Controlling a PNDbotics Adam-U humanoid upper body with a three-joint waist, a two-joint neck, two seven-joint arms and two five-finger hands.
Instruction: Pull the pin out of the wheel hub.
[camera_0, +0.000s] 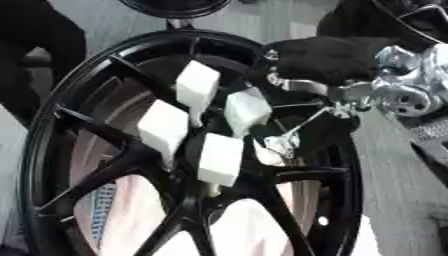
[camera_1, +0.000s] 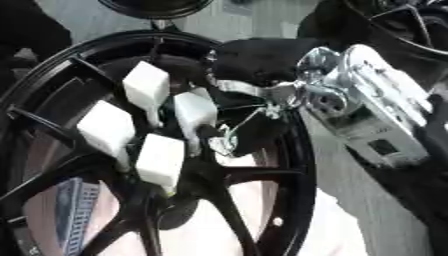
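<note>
right hand (camera_0: 328, 60) is down at the wheel hub (camera_0: 219, 150), can't tell if its fingers have a pin; four white-capped pins (camera_0: 248, 111) stand just below-left of it; I'd pull straight along the pin's axis, no twisting

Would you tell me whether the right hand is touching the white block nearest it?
Cannot tell: in both views the right hand overlaps the white block, hiding any contact.

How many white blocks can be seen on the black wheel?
4. One white block sits uppermost, one at the left, one at the right near the right hand, and one lowest at the hub. The right hand may hide more.
</note>
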